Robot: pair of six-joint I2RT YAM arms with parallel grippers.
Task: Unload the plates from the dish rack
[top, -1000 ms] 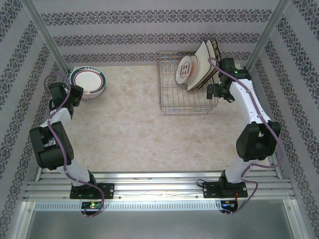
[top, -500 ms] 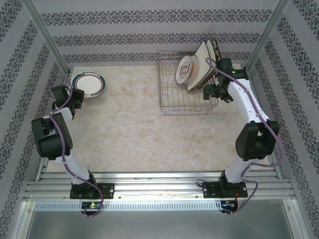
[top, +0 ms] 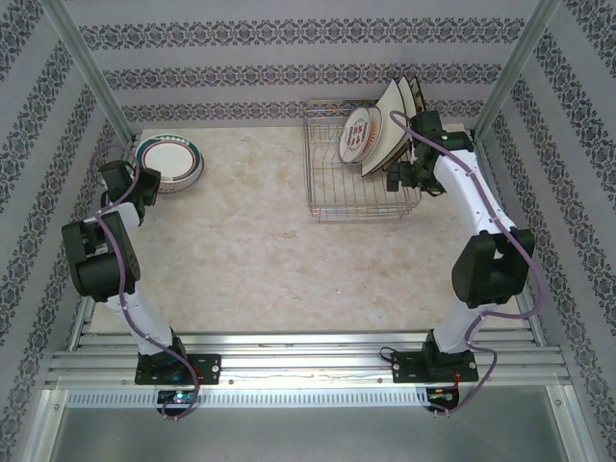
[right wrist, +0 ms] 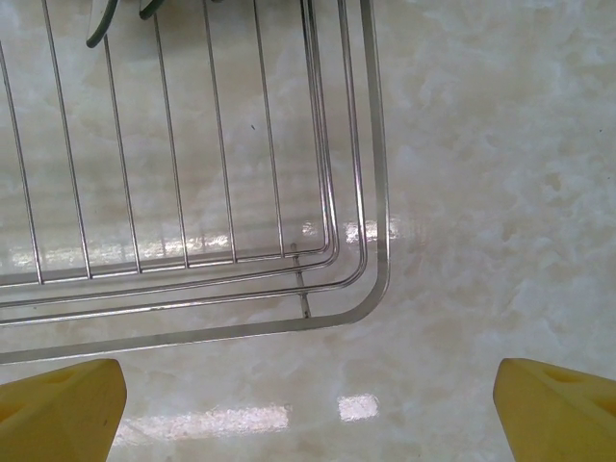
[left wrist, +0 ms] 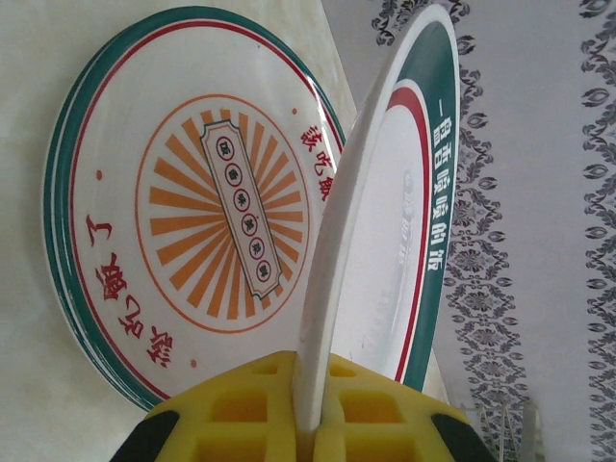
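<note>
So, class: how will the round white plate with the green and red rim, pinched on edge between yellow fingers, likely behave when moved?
The round white plate looks stiff and probably breakable, like glazed ceramic. Its glossy rim may slip in the left gripper, which pinches only its edge, so it could pivot.

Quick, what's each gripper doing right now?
Left gripper: shut on a plate, gripping its rim.
Right gripper: open, empty, above the dish rack corner.
</note>
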